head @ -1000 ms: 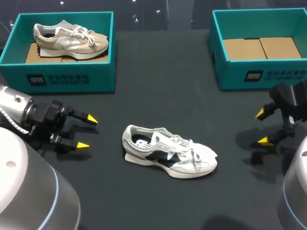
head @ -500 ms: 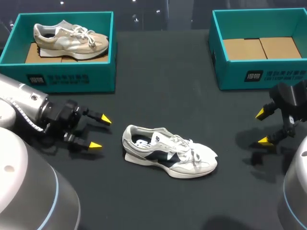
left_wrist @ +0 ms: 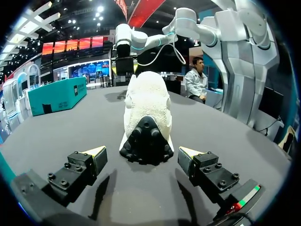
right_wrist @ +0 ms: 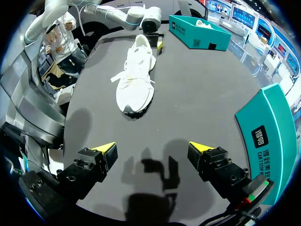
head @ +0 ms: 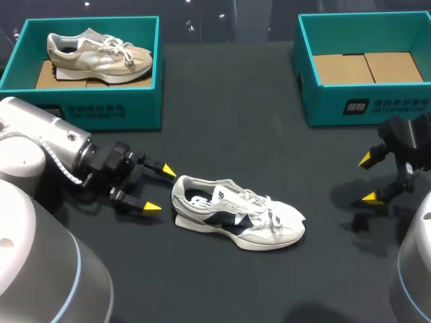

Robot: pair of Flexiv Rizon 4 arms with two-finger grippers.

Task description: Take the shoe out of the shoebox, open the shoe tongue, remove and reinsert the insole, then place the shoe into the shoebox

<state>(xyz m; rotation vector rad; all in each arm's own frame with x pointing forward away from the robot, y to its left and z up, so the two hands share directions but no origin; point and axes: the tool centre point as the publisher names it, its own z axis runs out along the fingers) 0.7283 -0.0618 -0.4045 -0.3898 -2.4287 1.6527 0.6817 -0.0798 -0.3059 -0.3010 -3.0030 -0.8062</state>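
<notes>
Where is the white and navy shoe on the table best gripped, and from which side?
Probably by its heel, from the side of the left claw: the shoe stands upright on its sole with the heel facing that open claw, and looks narrow enough to fit its opening.

1. Shoe (head: 237, 214) lies mid-table (head: 229, 101), heel towards the left.
2. Left gripper (head: 161, 189) sits just beside that heel; right gripper (head: 368, 178) is well apart, at right.
3. Left box (head: 87, 108), far corner, holds a second shoe (head: 100, 52); right box (head: 370, 101) stands opposite.
</notes>
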